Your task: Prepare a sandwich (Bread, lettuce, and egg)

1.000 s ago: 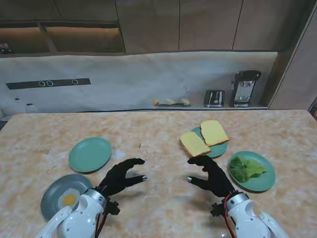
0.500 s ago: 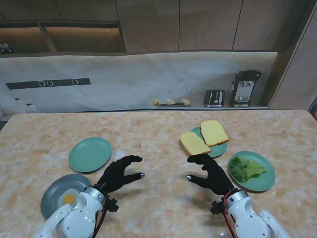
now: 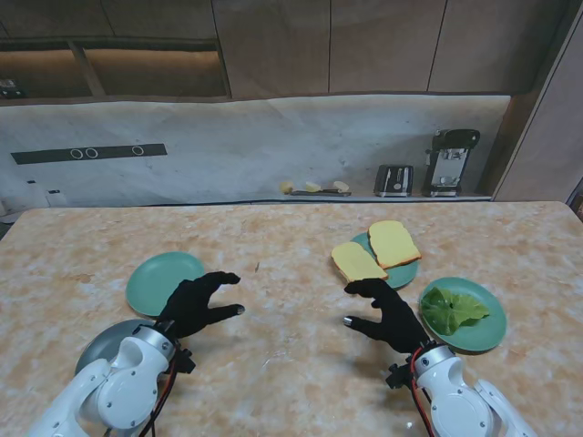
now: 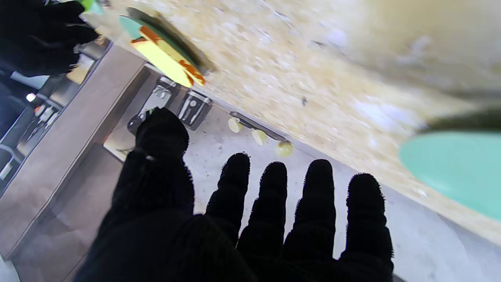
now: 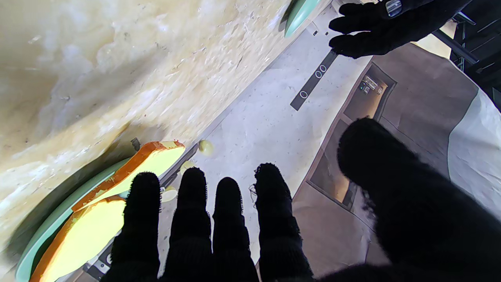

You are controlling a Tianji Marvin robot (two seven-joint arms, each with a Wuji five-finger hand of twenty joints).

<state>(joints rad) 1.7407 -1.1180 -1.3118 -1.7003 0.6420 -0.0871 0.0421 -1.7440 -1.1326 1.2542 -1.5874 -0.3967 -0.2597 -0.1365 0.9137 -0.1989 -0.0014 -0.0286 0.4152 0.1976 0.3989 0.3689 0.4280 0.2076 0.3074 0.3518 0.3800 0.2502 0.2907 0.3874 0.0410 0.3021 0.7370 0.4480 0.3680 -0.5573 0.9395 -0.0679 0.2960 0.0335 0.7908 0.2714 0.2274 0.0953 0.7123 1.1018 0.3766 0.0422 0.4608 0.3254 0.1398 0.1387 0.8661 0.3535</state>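
Stand view: left hand (image 3: 196,305), fingers spread and nothing held, is poised beside the empty green plate (image 3: 164,282) at its 10 o'clock, likely the assembly spot. Right hand (image 3: 387,314), also splayed and empty, is aimed at two bread slices (image 3: 378,253) at 12; lettuce (image 3: 453,309) at 3. Egg hidden.

Left wrist: fingers (image 4: 319,196) apart.

Right wrist: bread (image 5: 129,168) near fingertips (image 5: 145,188).

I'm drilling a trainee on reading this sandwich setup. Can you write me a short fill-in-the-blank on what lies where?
1. The lettuce lies on the plate farthest to the robot's ____.
2. The number of bread slices on their plate is ____.
3. The left hand holds ____.
4. The empty green plate is nearest the ____ hand.

Missing words: right; two; nothing; left
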